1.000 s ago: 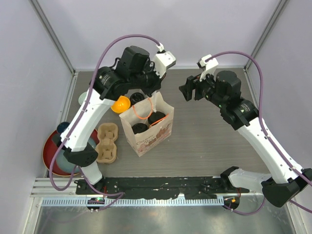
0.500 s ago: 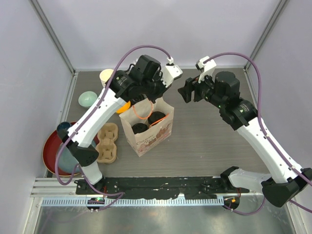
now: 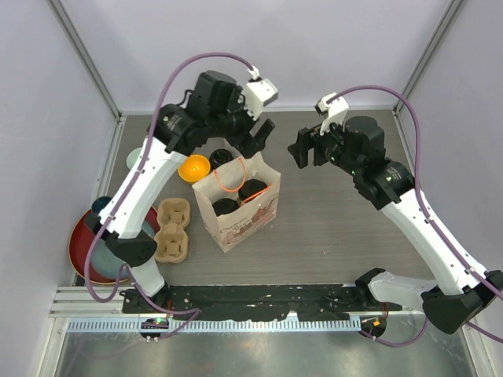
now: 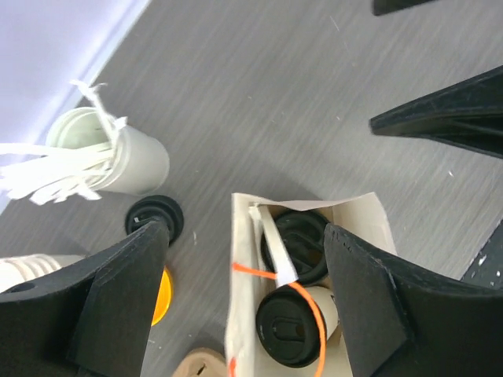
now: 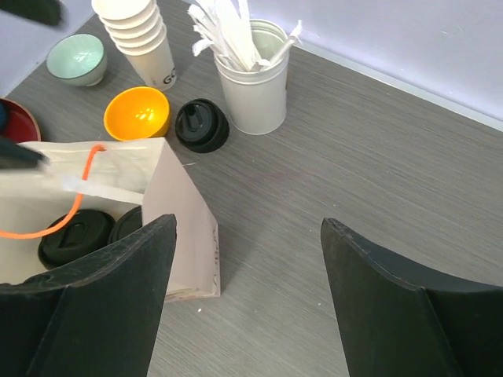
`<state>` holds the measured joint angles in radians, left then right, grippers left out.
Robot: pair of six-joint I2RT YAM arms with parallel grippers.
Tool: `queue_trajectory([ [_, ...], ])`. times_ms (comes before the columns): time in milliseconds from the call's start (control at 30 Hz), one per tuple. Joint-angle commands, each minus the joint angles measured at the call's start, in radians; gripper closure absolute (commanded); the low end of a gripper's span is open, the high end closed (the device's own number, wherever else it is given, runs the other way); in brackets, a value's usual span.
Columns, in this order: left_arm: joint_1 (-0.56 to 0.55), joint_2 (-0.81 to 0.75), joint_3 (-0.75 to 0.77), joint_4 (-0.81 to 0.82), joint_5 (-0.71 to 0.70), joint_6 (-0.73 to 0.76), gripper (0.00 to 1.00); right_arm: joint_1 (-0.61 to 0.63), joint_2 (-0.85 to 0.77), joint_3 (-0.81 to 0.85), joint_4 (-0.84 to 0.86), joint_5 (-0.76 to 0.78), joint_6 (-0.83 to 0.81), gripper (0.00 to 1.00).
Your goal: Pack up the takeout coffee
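Both coffee cups [image 4: 292,330] are sitting lidded inside the paper bag [image 3: 244,221], middle of the tabletop [image 3: 338,228]. Left tool [image 4: 245,236] hangs right over the bag, released, holding nothing. Right tool [image 5: 247,228] hovers off to the bag's right, released too.

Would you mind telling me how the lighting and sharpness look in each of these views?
Top external: even, soft light, no hard shadows. Left wrist: the near fingers read as featureless black; the lidded cups in the paper bag are sharp. Right wrist: small glare spots on the orange bowl.
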<state>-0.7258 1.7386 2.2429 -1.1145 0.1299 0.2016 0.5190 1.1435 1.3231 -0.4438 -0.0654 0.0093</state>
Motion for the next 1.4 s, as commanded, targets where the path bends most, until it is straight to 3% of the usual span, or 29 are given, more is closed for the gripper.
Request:
queue_trajectory([
  [0,0.133,-0.089,0.044,0.019,0.034,-0.056,0.15,-0.043,0.018,0.013,-0.013,0.061,0.014,0.2],
  [300,0.508,-0.33,-0.376,0.184,0.088,-0.137,0.13,-0.276,0.024,-0.091,-0.004,0.124,0.075,0.19],
  [567,0.762,-0.52,-0.877,0.458,0.093,-0.195,0.07,-0.332,-0.096,-0.399,0.29,0.396,0.055,0.19],
  [800,0.824,-0.649,-1.239,0.773,0.001,-0.226,0.01,-0.336,-0.166,-0.717,0.696,0.498,0.008,0.18],
  [1033,0.859,-0.691,-1.609,1.177,-0.044,-0.206,0.0,-0.335,-0.188,-0.841,0.816,0.538,0.031,0.18],
  [1367,0.867,-0.646,-1.922,1.716,0.013,-0.3,0.0,-0.336,-0.212,-1.085,1.166,0.651,0.07,0.15],
])
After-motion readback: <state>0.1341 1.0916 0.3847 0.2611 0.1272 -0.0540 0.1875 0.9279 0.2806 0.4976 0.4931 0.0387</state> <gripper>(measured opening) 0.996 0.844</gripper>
